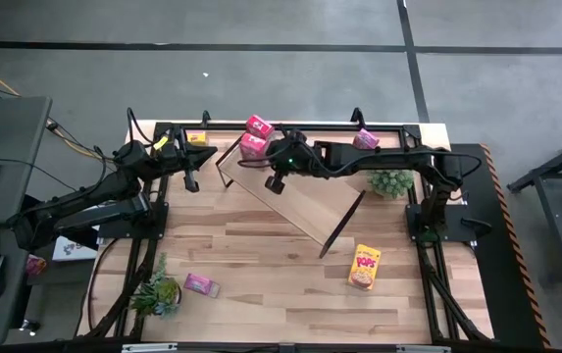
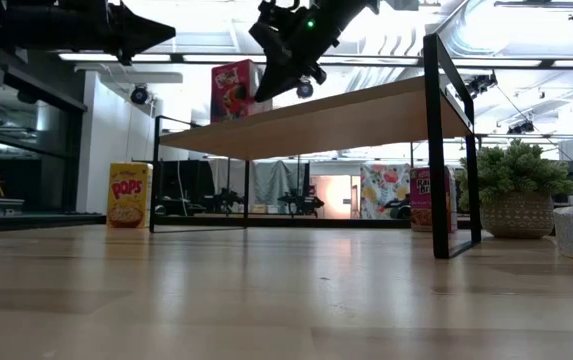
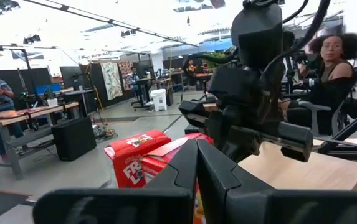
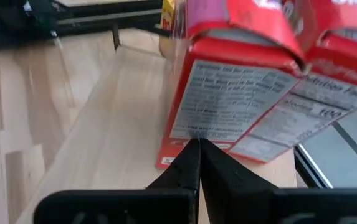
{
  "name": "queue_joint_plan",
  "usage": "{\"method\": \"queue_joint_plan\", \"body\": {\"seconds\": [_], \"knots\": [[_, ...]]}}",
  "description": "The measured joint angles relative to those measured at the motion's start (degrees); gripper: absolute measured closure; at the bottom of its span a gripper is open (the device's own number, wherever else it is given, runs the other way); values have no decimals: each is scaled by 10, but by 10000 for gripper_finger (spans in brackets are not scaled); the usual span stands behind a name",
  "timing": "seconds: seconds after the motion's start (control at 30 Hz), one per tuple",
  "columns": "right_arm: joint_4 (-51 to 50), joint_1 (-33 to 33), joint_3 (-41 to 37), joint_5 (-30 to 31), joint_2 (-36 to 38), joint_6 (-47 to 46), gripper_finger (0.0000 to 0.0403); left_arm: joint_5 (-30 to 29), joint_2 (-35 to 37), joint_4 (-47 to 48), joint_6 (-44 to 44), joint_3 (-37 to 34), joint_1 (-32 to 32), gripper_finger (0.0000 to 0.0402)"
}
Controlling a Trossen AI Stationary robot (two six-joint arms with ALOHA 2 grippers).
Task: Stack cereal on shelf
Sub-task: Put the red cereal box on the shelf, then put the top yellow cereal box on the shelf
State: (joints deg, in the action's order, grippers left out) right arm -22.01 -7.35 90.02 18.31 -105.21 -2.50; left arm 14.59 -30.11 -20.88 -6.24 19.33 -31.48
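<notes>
The shelf (image 1: pixel 295 201) stands askew on the table's far half. Two red cereal boxes (image 1: pixel 259 126) (image 1: pixel 252 146) stand side by side on its far left end. In the right wrist view they show as one box (image 4: pixel 240 99) with the other (image 4: pixel 331 93) beside it. My right gripper (image 1: pixel 277 184) (image 4: pixel 198 146) is shut above the shelf board, its tips pointing at the nearer box's lower edge. My left gripper (image 1: pixel 190 183) (image 3: pixel 197 152) is shut and holds nothing. It hangs over the table's far left, beside the shelf's end. My right gripper's shut fingertips (image 4: pixel 190 155) stand slanting downward at the bottom edge of the red box's printed side panel (image 4: pixel 194 134). I cannot tell whether they touch it. The box stands upright on the shelf board.
A yellow cereal box (image 1: pixel 364 267) lies on the table near the right. A small pink box (image 1: pixel 200 285) lies near the left, and another pink box (image 1: pixel 365 139) stands at the far right. Potted plants (image 1: pixel 390 181) (image 1: pixel 158 292) stand right and near left. People sit beyond the table.
</notes>
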Motion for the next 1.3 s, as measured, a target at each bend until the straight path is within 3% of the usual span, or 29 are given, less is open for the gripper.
{"method": "queue_joint_plan", "body": {"seconds": [0.67, 1.0, 1.3], "knots": [[25, -12, 0, -38, 0, 0, 403, 0, 0, 0, 0, 0, 0, 401], [-75, -6, 0, -39, 46, 4, 403, 0, 0, 0, 1, 0, 0, 401], [-253, 18, 0, -8, 106, -23, 403, 0, 0, 3, 2, 0, 0, 401]]}}
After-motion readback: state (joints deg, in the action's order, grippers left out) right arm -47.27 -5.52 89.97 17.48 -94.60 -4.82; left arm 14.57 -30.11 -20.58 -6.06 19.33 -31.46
